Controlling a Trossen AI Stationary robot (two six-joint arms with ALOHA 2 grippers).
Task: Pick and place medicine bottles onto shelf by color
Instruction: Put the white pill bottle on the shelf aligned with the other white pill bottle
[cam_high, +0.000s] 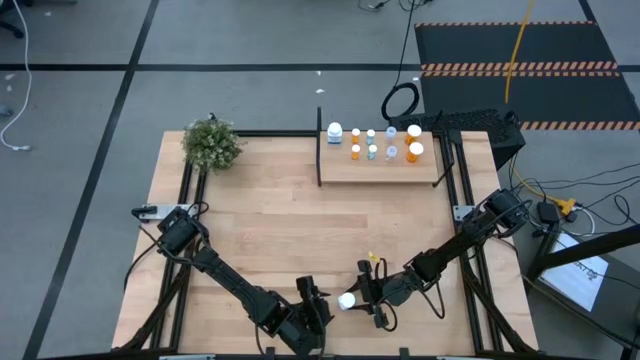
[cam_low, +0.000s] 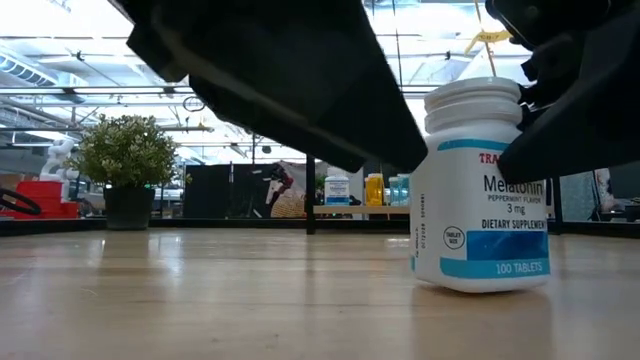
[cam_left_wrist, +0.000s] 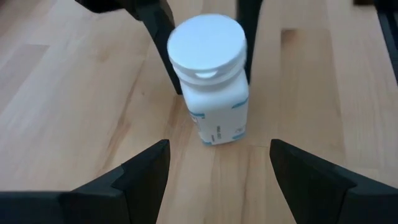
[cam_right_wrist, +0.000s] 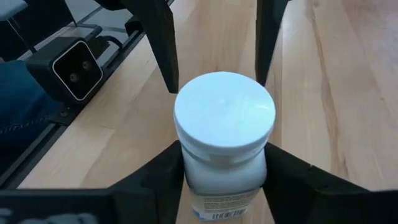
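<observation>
Wooden table (cam_high: 260, 220), mostly bare at its middle. At the near edge, a white bottle (cam_high: 347, 300) stands between the right gripper (cam_high: 362, 297) fingers, pressed against its sides. Left gripper (cam_high: 318, 300), jaws spread, waits just beside. Shelf (cam_high: 380, 167) with bottles sits far back.

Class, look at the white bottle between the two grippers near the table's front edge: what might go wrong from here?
1. The white bottle stands upright in the low view; the right gripper, fingers hugging its sides, may tip it if the grip is uneven.
2. The open left gripper faces the same bottle closely, so the arms may collide.
3. The shelf already carries many bottles, so placing could knock one over.
</observation>
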